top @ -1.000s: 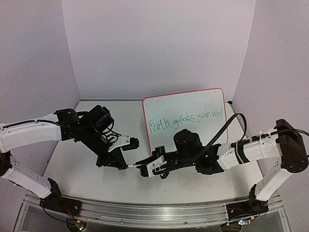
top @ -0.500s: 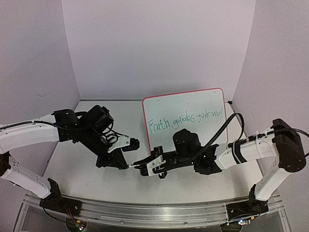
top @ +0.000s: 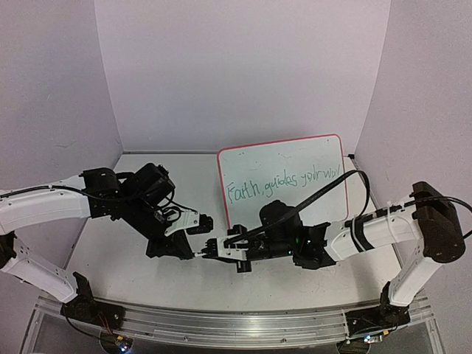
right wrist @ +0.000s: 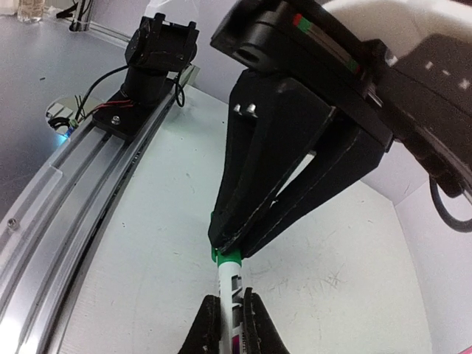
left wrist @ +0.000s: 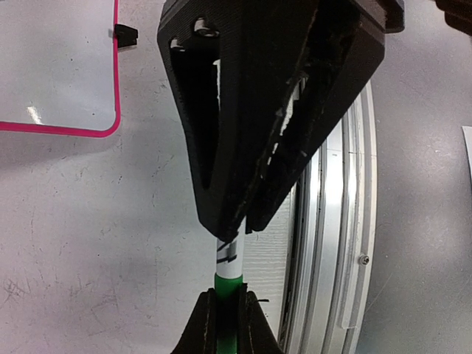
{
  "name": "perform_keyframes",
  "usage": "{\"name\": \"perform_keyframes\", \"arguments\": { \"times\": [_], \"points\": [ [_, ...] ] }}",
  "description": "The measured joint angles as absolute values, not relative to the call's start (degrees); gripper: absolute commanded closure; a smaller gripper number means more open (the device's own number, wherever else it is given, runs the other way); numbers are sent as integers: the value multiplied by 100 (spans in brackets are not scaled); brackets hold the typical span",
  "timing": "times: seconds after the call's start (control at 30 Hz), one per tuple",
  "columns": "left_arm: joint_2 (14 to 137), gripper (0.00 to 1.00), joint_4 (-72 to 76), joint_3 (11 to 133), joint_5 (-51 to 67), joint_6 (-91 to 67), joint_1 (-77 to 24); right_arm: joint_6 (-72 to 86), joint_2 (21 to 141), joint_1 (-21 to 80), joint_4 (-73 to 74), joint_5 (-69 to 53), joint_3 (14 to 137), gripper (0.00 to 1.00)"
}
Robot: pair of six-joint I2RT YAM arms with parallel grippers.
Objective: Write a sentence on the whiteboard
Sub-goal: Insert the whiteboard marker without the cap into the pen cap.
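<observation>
The whiteboard (top: 284, 158), pink-framed, stands tilted at the back centre-right, and its corner shows in the left wrist view (left wrist: 51, 66). The green sentence (top: 284, 184) reads about "Faith guides your way". A white marker (left wrist: 228, 258) with a green cap (left wrist: 227, 287) is held between both grippers at the table's front middle (top: 200, 253). My left gripper (left wrist: 227, 313) is shut on the green cap. My right gripper (right wrist: 230, 313) is shut on the white barrel (right wrist: 231, 284). In the top view the left gripper (top: 190, 252) and the right gripper (top: 212, 248) meet tip to tip.
An aluminium rail (top: 221, 324) runs along the near edge, close below the grippers (left wrist: 346, 221). The left arm's base (right wrist: 155, 66) sits on it. The board's black clip foot (left wrist: 127, 33) rests on the scuffed tabletop. White walls enclose the back and sides.
</observation>
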State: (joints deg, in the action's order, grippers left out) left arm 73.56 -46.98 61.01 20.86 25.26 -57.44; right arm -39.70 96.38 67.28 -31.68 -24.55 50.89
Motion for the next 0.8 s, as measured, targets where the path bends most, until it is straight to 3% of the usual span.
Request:
{"name": "perform_keyframes", "arguments": {
  "times": [0.23,0.27,0.43,0.47,0.8],
  "points": [
    [7356,100,-4680,6101,1954,2519,-5804,-3076,9642,6729,-3170,-2428,5089,100],
    [7356,95,-4668,6101,1929,2516,-5808,-3010,9642,6729,-3170,-2401,5089,100],
    [7347,44,-4308,6088,1778,2337,-5849,-2953,9636,6740,-3529,-2130,4836,100],
    [7322,39,-4109,6082,1766,2222,-5883,-2954,9630,6744,-3636,-2059,4713,100],
    [5876,23,-3553,5833,354,1592,-5946,-2548,10066,6678,-3828,-1613,4208,95]
  ]
}}
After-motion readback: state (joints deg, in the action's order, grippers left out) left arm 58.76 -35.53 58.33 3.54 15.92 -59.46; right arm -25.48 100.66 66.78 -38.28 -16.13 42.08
